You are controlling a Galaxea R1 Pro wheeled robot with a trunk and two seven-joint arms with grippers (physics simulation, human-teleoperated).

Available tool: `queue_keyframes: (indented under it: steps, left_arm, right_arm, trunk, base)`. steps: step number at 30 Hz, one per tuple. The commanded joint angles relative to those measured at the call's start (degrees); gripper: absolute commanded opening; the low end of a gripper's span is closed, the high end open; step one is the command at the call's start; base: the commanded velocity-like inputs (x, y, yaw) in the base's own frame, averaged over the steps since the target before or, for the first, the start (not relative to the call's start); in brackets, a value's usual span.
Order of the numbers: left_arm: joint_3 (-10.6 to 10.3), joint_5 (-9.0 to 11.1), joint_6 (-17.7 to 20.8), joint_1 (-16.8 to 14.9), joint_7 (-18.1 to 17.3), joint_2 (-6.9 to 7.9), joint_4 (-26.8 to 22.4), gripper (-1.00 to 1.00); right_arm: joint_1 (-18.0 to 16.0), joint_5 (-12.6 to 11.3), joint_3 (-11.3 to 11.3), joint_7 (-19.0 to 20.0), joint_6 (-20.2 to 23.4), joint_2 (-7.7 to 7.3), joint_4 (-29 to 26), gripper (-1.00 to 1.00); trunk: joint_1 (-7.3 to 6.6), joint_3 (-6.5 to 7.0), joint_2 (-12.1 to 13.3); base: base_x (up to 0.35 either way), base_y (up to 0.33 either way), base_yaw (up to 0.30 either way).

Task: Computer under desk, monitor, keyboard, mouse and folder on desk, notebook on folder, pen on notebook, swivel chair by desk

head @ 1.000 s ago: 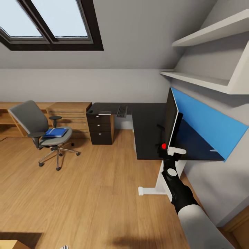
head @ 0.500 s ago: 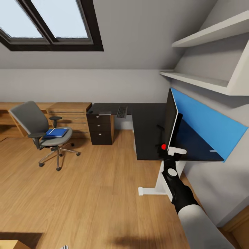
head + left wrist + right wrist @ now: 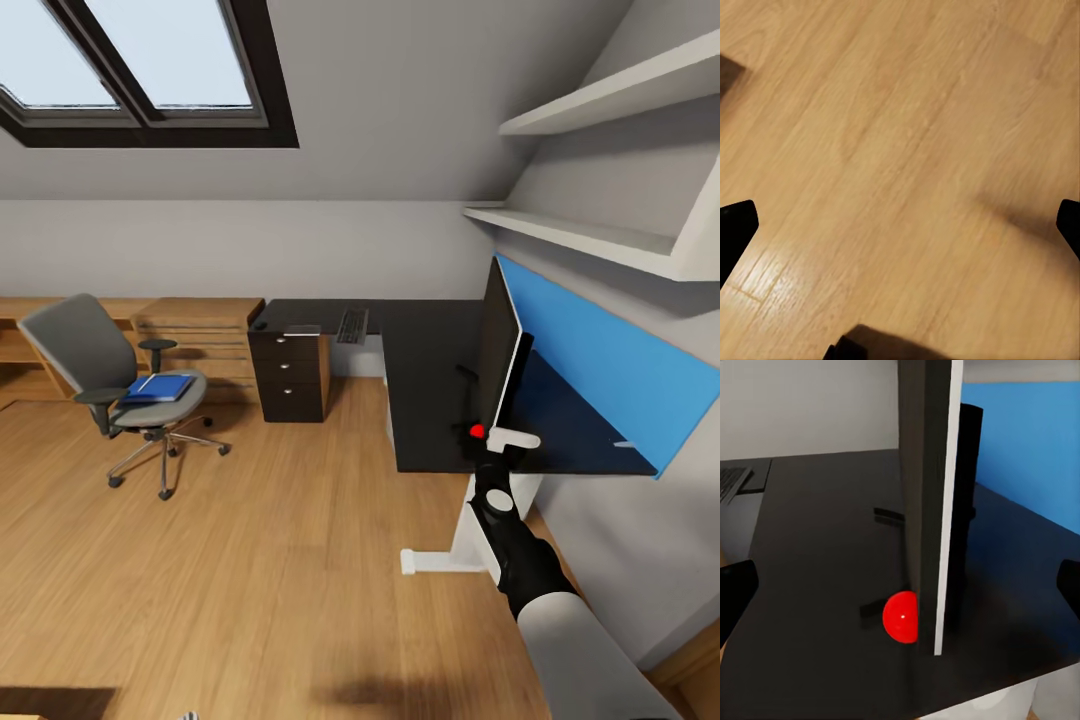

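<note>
- The monitor (image 3: pixel 497 350) stands upright on the glossy black bench (image 3: pixel 430 380), seen almost edge-on, close to the bench's near edge and in front of the blue back panel (image 3: pixel 590 370).
- A red dot (image 3: pixel 477 431) shows at its lower near corner; in the right wrist view the same dot (image 3: pixel 901 617) sits against the screen's thin edge (image 3: pixel 926 495).
- The right pincer (image 3: pixel 505 440) reaches to the monitor's near bottom corner. In the right wrist view its dark fingertips (image 3: pixel 736 592) stand wide apart at the picture's edges, so it is released and grips nothing.
- The left pincer (image 3: pixel 900 232) points at the wooden floor (image 3: pixel 907 150), fingertips spread wide, also released.
- The keyboard (image 3: pixel 352 324) lies on the far arm of the bench, just right of the black drawer unit (image 3: pixel 290 370).
- The swivel chair (image 3: pixel 120 385) stands on the floor well apart from the bench, to the left, before low wooden shelving (image 3: pixel 200 330).
- The blue folder (image 3: pixel 160 387) lies on the chair's seat.
- White wall shelves (image 3: pixel 600 235) hang above the bench.
</note>
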Motion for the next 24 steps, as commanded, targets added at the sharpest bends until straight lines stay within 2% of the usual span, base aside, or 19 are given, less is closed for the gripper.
queue_keyframes:
  steps: [1, 24]
  left_arm:
    - [0.5, -0.5, -0.2, -0.1, -0.4, -0.06, 0.0, 1.0]
    - [0.5, -0.5, -0.2, -0.1, -0.4, -0.05, 0.1, 1.0]
  right_arm:
    - [0.0, 0.1, 0.1, -0.4, -0.1, -0.03, 0.1, 1.0]
    - [0.0, 0.1, 0.1, -0.4, -0.1, -0.36, 0.1, 1.0]
  trunk:
    - [0.01, -0.06, 0.0]
    - [0.01, -0.06, 0.0]
  base:
    - [0.053, 0.0, 0.0]
    - [0.087, -0.051, 0.0]
